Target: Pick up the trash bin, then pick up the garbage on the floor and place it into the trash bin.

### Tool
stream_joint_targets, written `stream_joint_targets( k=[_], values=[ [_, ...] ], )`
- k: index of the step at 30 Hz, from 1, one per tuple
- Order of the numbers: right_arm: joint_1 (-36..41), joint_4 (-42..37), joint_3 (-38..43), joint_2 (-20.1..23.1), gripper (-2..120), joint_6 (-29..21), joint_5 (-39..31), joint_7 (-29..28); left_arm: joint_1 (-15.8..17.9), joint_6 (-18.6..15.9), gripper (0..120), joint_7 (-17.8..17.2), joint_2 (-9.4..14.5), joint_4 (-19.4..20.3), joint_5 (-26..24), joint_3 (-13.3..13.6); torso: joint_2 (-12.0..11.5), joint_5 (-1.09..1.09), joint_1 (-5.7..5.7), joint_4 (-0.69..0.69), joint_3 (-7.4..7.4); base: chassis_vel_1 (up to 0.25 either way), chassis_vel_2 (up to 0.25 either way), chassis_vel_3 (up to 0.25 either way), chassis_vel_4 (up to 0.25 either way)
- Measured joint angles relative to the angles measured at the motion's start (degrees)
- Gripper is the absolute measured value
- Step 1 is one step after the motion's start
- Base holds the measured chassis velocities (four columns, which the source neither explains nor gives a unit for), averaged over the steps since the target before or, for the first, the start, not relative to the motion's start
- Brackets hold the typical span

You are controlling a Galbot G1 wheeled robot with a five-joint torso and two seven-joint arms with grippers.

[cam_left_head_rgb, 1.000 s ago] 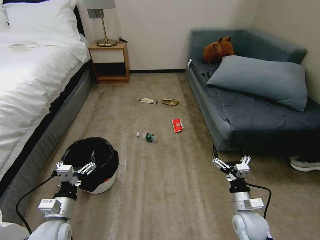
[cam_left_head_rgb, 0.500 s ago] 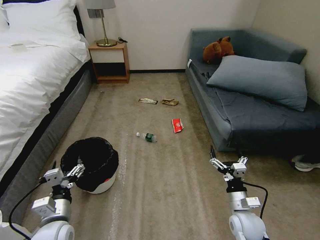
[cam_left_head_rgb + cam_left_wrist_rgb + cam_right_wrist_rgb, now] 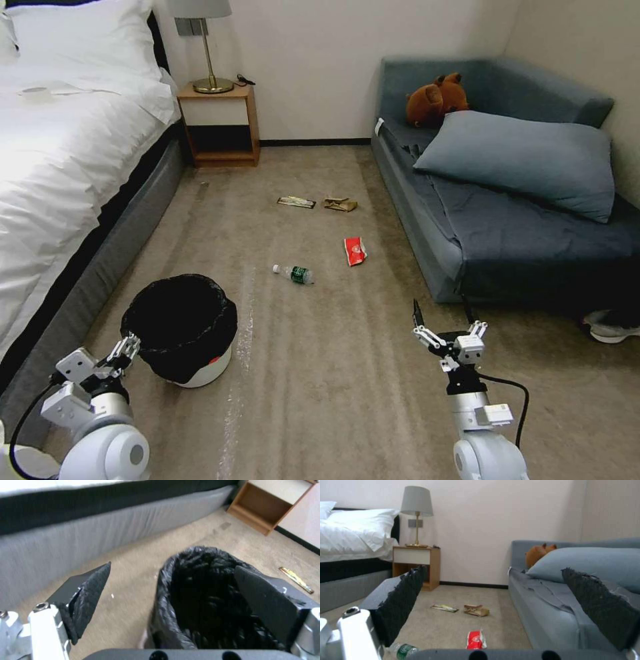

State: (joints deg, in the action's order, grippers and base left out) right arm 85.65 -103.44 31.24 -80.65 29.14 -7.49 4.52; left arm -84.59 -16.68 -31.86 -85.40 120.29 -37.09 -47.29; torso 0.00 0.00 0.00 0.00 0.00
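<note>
Crinkly black plastic lines the trash bin (image 3: 180, 330), a small round white tub standing upright on the carpet (image 3: 320, 373) close to the grey base of the bed (image 3: 60, 167). Its bag overhangs the rim, and nothing can be made out in its dark interior. The left gripper (image 3: 113, 353) hangs just beside the bin's near-left rim, its fingers spread wide and holding nothing; in the left wrist view one black pad (image 3: 88, 590) sits outside the bag and the other (image 3: 263, 597) lies over the bin's mouth.

Farther out on the floor lies the garbage. A clear bottle (image 3: 294, 273) with a green label rests on its side near the middle of the carpet, and a red-white wrapper (image 3: 355, 251) lies near it, toward the sofa. Beyond those, a flat dark wrapper (image 3: 296, 202) and a crumpled brown paper bag (image 3: 340, 204) sit close beside each other. All four lie well apart from the bin.

The right gripper (image 3: 448, 333) is raised over bare carpet near the sofa's (image 3: 507, 220) front corner, jaws wide apart and empty. On the blue sofa rest a grey-blue pillow (image 3: 520, 160) and a brown plush toy (image 3: 437, 100). A wooden nightstand (image 3: 220, 123) with a lamp (image 3: 203, 40) stands against the pale wall between bed and sofa.
</note>
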Motion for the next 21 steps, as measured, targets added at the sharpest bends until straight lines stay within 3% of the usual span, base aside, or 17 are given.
stream_joint_targets(
  k=[6, 10, 12, 15, 21],
  values=[
    [0.2, -0.2, 0.0, 0.4, 100, 0.1, -0.1, 0.2, 4.2, -5.4, 99, -5.8, 0.6, -0.7, -7.4, 0.5, 0.0, 0.00, 0.00, 0.00, 0.00, 0.000, 0.000, 0.000, 0.000],
    [0.5, -0.3, 0.3, 0.5, 100, 0.3, -0.2, 0.5, 5.5, -7.9, 99, -6.8, 1.0, -1.8, -9.0, 0.9, 0.0, 0.00, 0.00, 0.00, 0.00, 0.000, 0.000, 0.000, 0.000],
    [0.9, -0.3, 0.6, 0.7, 100, 0.6, -0.2, 1.0, 6.7, -10.2, 99, -9.1, 1.0, -2.5, -11.4, 1.4, 0.0, 0.00, 0.00, 0.00, 0.00, 0.000, 0.000, 0.000, 0.000],
    [1.1, -0.1, 1.1, 0.6, 100, 1.3, -0.2, 1.6, 7.7, -11.9, 100, -11.1, 0.7, -3.3, -13.2, 1.5, 0.0, 0.00, 0.00, 0.00, 0.00, 0.000, 0.000, 0.000, 0.000],
    [2.2, 0.4, 1.6, 0.2, 100, 2.6, -0.1, 3.1, 9.9, -12.1, 100, -12.1, 0.4, -6.3, -13.4, 0.8, 0.0, 0.00, 0.00, 0.00, 0.00, 0.000, 0.000, 0.000, 0.000]
  ],
)
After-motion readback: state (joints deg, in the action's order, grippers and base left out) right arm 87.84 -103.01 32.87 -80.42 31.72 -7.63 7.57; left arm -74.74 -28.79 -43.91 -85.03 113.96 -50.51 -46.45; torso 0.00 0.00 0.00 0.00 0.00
